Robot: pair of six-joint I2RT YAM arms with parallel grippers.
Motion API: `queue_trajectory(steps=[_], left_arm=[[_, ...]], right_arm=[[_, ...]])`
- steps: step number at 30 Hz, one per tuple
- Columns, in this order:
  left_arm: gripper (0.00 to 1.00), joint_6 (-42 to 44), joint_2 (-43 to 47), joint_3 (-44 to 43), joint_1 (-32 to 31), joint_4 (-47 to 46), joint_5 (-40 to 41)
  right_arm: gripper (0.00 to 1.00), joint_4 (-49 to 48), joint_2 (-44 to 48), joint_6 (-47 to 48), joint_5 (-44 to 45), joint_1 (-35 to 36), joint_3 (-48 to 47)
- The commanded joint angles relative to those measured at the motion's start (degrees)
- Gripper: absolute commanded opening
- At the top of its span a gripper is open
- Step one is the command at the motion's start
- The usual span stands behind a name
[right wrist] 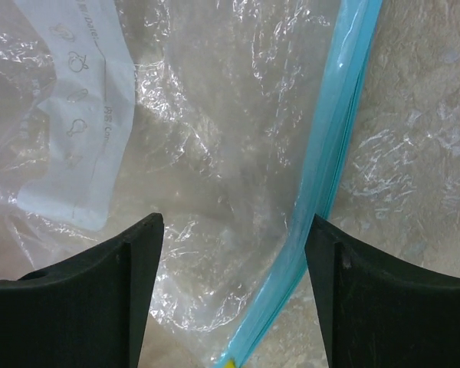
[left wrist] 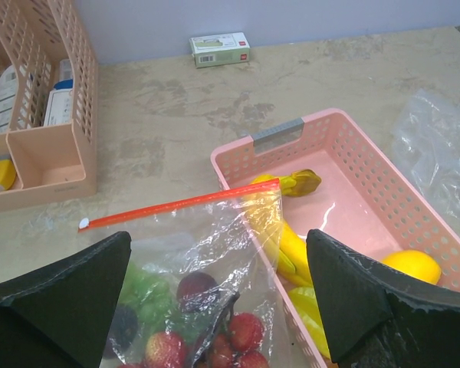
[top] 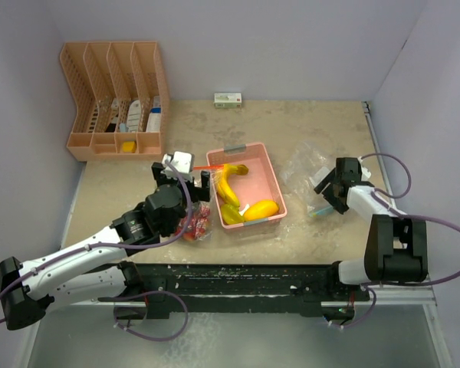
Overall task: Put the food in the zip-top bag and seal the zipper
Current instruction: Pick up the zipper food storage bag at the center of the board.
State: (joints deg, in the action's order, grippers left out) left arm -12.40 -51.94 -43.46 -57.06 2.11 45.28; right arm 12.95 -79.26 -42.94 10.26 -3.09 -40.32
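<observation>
A clear zip-top bag with a red zipper (left wrist: 176,205) lies left of the pink basket (left wrist: 276,136), its top corner draped over the basket's rim. It holds red strawberries (left wrist: 245,331), green pieces (left wrist: 146,290) and a dark round fruit (left wrist: 193,287). My left gripper (left wrist: 218,307) is open high above this bag, a finger on each side. The basket (top: 278,188) holds yellow bananas (top: 228,184) and a yellow-orange mango (top: 262,208). My right gripper (right wrist: 234,299) is open and empty over a second, empty clear bag (right wrist: 215,115) with a blue zipper (right wrist: 333,153), right of the basket.
A peach file organizer (top: 115,100) stands at the back left. A small green and white box (top: 228,99) lies by the back wall. Walls close in the table on the left, back and right.
</observation>
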Motion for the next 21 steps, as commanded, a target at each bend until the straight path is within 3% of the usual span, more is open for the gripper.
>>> queue_trajectory(steps=[1,4,5,8,15,21], left_arm=[[0.99,0.33,0.20,0.51,0.02,-3.24,-0.49],[0.99,0.11,0.22,0.81,0.03,-3.26,-0.54],[0.99,0.10,0.17,0.83,0.02,-3.29,-0.54],[0.99,-0.05,0.07,0.79,0.05,-3.31,-0.53],[0.97,1.09,-2.05,-1.36,0.10,-4.48,-6.28],[0.92,4.79,-5.04,-4.78,0.11,-8.95,-20.50]], right_arm=[[0.72,-4.74,-1.50,-0.83,2.22,-0.49,-0.30],[0.58,-7.36,-0.96,-0.31,2.83,-0.49,0.40],[0.48,-7.48,-0.78,0.07,3.33,-0.46,0.37],[0.02,-6.01,0.79,1.91,4.53,-0.44,-0.34],[0.00,1.15,17.60,11.08,10.36,-0.01,-4.06],[0.00,8.30,23.42,22.24,-1.01,0.96,-14.44]])
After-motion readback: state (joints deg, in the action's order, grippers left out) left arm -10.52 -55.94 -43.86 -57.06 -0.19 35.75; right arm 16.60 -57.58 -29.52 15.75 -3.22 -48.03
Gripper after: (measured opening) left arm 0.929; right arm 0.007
